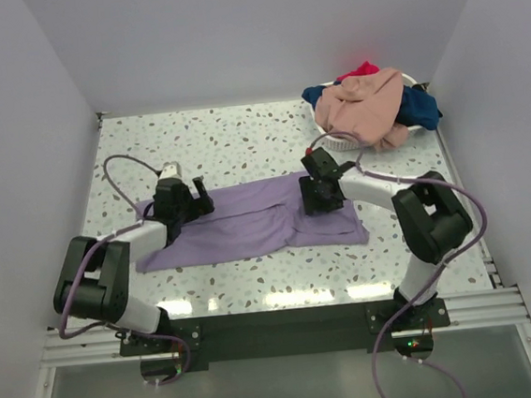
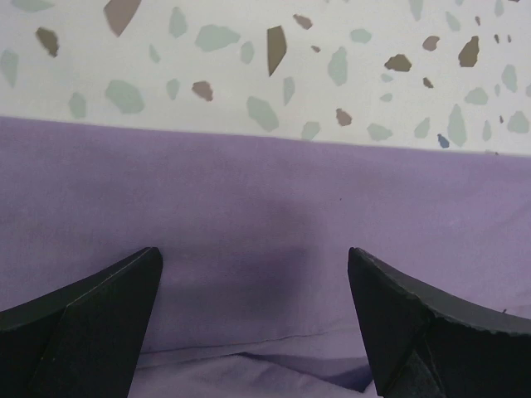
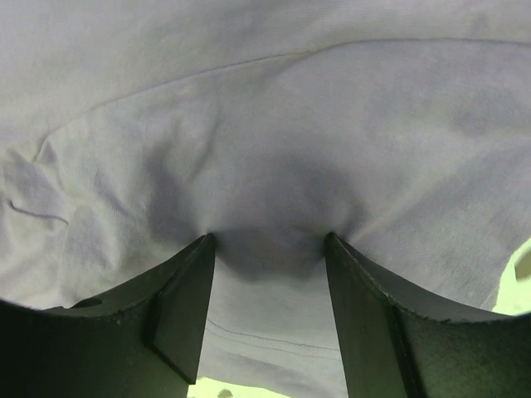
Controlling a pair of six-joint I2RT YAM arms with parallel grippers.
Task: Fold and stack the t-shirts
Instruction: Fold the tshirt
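Note:
A lavender-purple t-shirt lies spread flat across the middle of the table. My left gripper is over its left far edge with the jaws wide open; in the left wrist view the purple fabric and a fold line lie between the fingers. My right gripper is on the shirt's right part. In the right wrist view its jaws are open, with the fingertips pressed into the fabric, which dimples around them. Peach-pink, navy blue and red shirts are piled at the far right.
The piled shirts sit in a white oval basket at the far right corner, close behind my right arm. The speckled tabletop is walled at the back and on both sides. Cables loop off both arms.

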